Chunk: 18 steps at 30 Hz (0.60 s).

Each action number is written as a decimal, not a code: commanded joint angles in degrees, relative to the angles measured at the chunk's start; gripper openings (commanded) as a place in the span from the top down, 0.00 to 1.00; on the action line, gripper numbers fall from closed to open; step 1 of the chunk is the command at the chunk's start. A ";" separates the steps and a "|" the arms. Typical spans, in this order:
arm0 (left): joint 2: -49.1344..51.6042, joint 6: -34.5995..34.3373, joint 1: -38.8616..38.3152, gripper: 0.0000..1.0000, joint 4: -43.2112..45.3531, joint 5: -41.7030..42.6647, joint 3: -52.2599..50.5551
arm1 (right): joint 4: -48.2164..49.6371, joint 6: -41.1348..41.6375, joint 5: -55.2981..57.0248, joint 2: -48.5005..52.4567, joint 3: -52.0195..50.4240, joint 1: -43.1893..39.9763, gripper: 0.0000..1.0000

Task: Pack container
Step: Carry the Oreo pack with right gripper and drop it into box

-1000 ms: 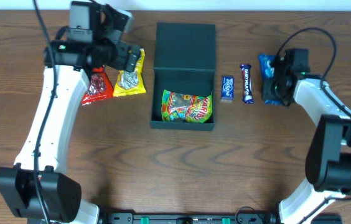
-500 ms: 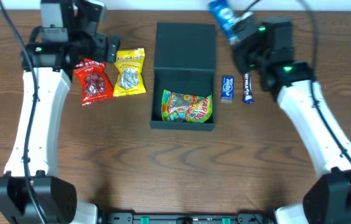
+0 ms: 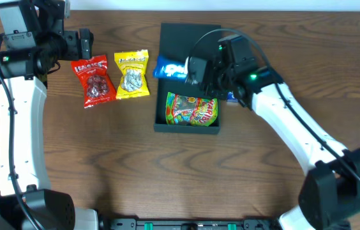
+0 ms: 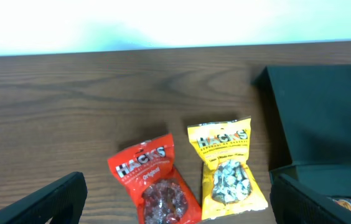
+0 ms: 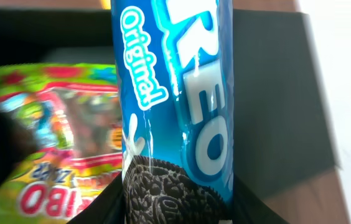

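Note:
The container (image 3: 186, 125) is a dark square box, open, its lid (image 3: 191, 39) folded back flat. A green and red Haribo bag (image 3: 193, 110) lies inside it. My right gripper (image 3: 196, 69) is shut on a blue Oreo pack (image 3: 170, 68) and holds it over the box's back edge. In the right wrist view the Oreo pack (image 5: 175, 106) runs between the jaws of the right gripper (image 5: 178, 202), with the Haribo bag (image 5: 51, 124) below to the left. My left gripper (image 3: 78, 43) is open and holds nothing, left of the packets.
A red Hacks packet (image 3: 94, 80) and a yellow Hacks packet (image 3: 131, 73) lie side by side left of the box; both also show in the left wrist view, red packet (image 4: 154, 183), yellow packet (image 4: 225, 168). A small blue sweet (image 3: 233, 96) peeks from under the right arm.
The right arm has swung left with the Oreo pack, from the table's far right to above the container. The left arm has drawn back to the left, uncovering both Hacks packets.

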 commanded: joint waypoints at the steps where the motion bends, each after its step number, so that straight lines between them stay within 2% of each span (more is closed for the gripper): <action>1: -0.79 -0.57 0.26 0.05 0.15 1.40 1.11 | -1.40 -4.98 -3.19 1.92 0.15 0.68 0.99; 11: -0.79 -0.57 0.26 0.05 -0.02 1.42 1.11 | -1.01 -4.96 2.21 5.38 0.15 0.68 0.98; 12: -0.79 -0.57 0.26 0.05 -0.02 1.42 1.11 | -0.81 -4.96 2.19 5.38 0.15 0.68 0.96; 13: -0.79 -0.57 0.26 0.05 -0.02 1.44 1.11 | -0.72 -4.96 2.19 5.38 0.15 0.68 0.90; 14: -0.76 -0.57 0.26 0.05 -0.02 1.60 1.11 | -0.55 -4.94 2.21 5.38 0.15 0.68 0.80; 15: -0.79 -0.57 0.26 0.05 -0.02 1.95 1.11 | -0.35 -4.94 2.21 5.38 0.15 0.66 0.01; 18: -0.79 -0.57 0.26 0.05 0.00 2.47 1.11 | 0.28 -4.90 2.21 5.38 0.15 0.68 0.01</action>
